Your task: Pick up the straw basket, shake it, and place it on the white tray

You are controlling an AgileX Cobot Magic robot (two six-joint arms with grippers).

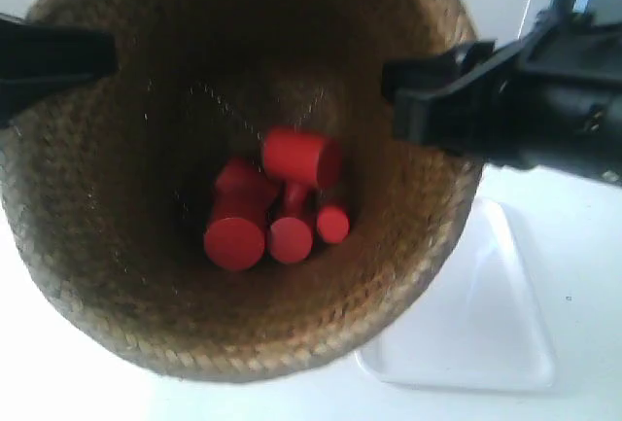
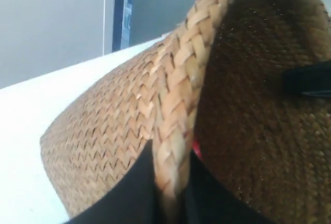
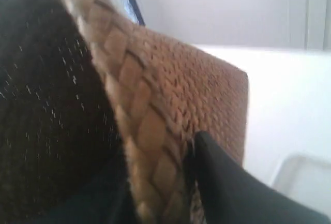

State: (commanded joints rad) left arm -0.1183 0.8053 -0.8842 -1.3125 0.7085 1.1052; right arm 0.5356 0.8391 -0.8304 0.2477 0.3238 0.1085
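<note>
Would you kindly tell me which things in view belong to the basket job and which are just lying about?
Job: straw basket; white tray; left gripper and right gripper, each clamped on the basket's rim.
Just lying about: red cylinders, loose in the basket's bottom.

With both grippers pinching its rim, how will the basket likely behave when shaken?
The basket is woven straw, so it may flex where the left gripper and right gripper clamp its braided rim. The loose red cylinders inside would probably roll and shift its weight. Held at two opposite rim points, it could tilt.
</note>
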